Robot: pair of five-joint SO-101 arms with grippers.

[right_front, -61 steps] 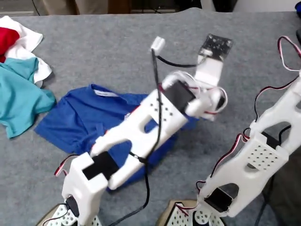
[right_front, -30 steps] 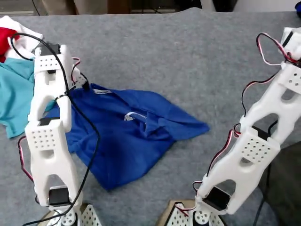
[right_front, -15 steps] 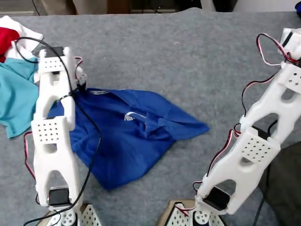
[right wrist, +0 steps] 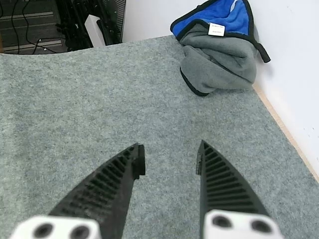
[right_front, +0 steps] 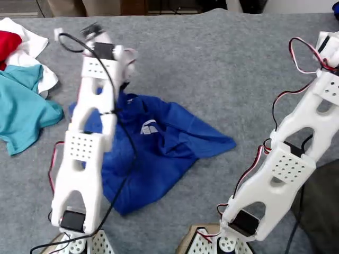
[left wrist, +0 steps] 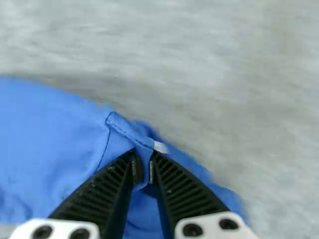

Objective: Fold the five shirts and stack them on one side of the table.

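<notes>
Near the middle of the grey felt-covered table (right_front: 222, 63), on the left arm's side, lies a crumpled royal-blue cotton shirt (right_front: 164, 153). It is spread unevenly, with one corner stretching toward the right arm and loose folds bunched across its centre. A small white patch (right_front: 149, 127) shows among the folds. The left gripper (left wrist: 142, 167) has its two black ribbed fingers (left wrist: 112, 186) pressed together on the shirt's stitched collar edge, pinching the fabric right beside a small white label (left wrist: 160, 147), with grey felt just beyond the collar. In the high view the white plastic left arm (right_front: 85, 148) reaches from its base at the near edge across the blue shirt to the shirt's far side. Beside the blue shirt, near the table's left edge, lies a rumpled teal shirt (right_front: 24, 108). Just behind it in the far corner sits a heap of white and red cloth (right_front: 21, 45). The white plastic right arm (right_front: 288, 159) stands well apart from the blue shirt, stretched along the table's right side. The right gripper (right wrist: 167, 159) hangs over bare felt with its black fingers spread apart, holding nothing. Beyond it, a bundled grey and blue garment (right wrist: 219, 55) rests at the table's corner against a white wall (right wrist: 294, 74)
</notes>
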